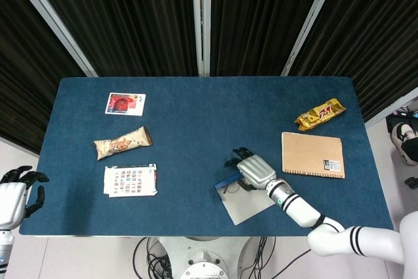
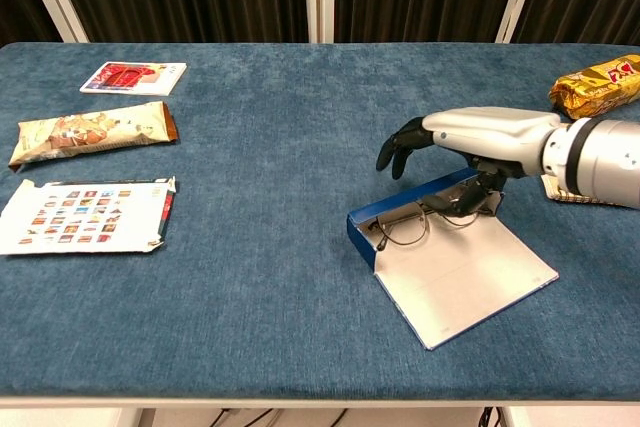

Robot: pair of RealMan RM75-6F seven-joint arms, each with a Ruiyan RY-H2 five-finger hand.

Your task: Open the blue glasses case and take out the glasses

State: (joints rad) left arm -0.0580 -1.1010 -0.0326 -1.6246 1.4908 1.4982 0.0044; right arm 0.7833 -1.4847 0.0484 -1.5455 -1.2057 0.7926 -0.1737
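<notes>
The blue glasses case [image 2: 372, 229] [image 1: 226, 183] lies open near the table's front edge, its pale lid [image 2: 468, 283] [image 1: 247, 205] folded flat toward me. Thin-framed glasses [image 2: 412, 228] lie inside the case. My right hand [image 2: 470, 139] [image 1: 252, 170] hovers palm down over the far end of the case. Its fingertips [image 2: 396, 155] hang apart beyond the case, and its thumb reaches down to the right end of the glasses. My left hand [image 1: 16, 195] stays off the table's left front corner, holding nothing, and shows only in the head view.
A brown notebook [image 1: 312, 155] [image 2: 560, 188] lies just right of my right hand, with a gold snack packet [image 1: 320, 114] [image 2: 597, 83] behind it. On the left lie a snack bar [image 1: 123, 143] [image 2: 92, 133], a printed sheet [image 1: 130, 180] [image 2: 85, 215] and a red card [image 1: 125, 104] [image 2: 133, 77].
</notes>
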